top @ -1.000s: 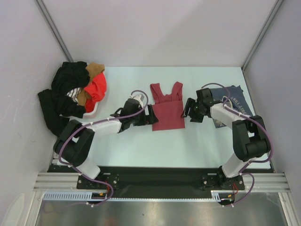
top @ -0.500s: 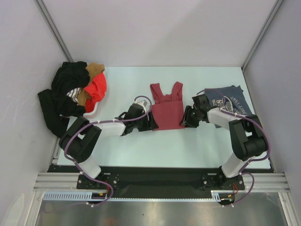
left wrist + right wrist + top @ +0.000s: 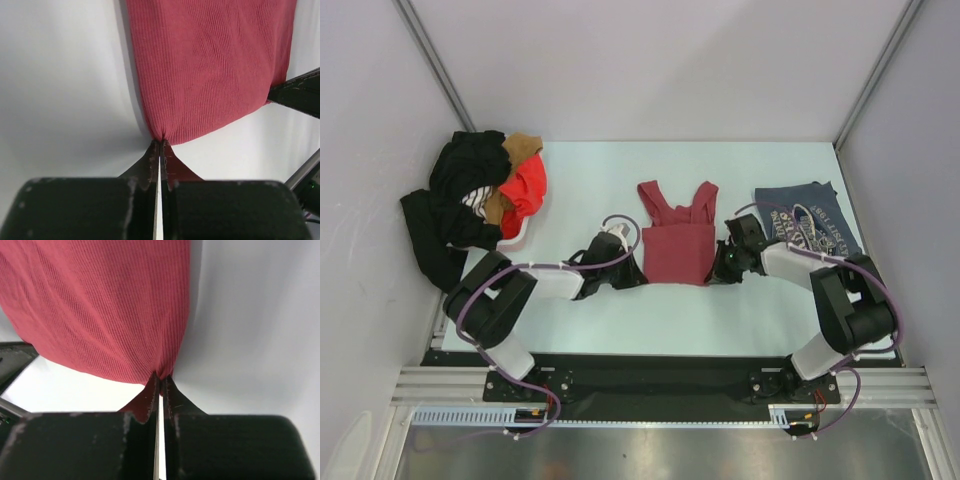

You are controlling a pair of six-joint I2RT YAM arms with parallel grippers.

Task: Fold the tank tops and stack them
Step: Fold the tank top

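Observation:
The maroon tank top (image 3: pixel 677 235) lies flat mid-table, straps pointing away from the arms. My left gripper (image 3: pixel 638 272) is shut on its near left hem corner; in the left wrist view the ribbed maroon cloth (image 3: pixel 210 70) bunches into the closed left gripper (image 3: pixel 160 142). My right gripper (image 3: pixel 717 272) is shut on the near right hem corner, and the right wrist view shows the maroon cloth (image 3: pixel 100 310) pinched in the right gripper (image 3: pixel 161 377). The blue-grey tank top (image 3: pixel 812 222) with pale lettering lies flat at the far right, behind my right arm.
A heap of black clothes (image 3: pixel 455 205) with an orange-red garment (image 3: pixel 526 190) and a brown piece (image 3: pixel 523 146) sits at the far left. White walls enclose the table on three sides. Purple cables loop over both forearms.
Both grippers moved nearer along the top's sides to its near hem corners and closed on them. The hem has bunched slightly and the top's straps have shifted a little.

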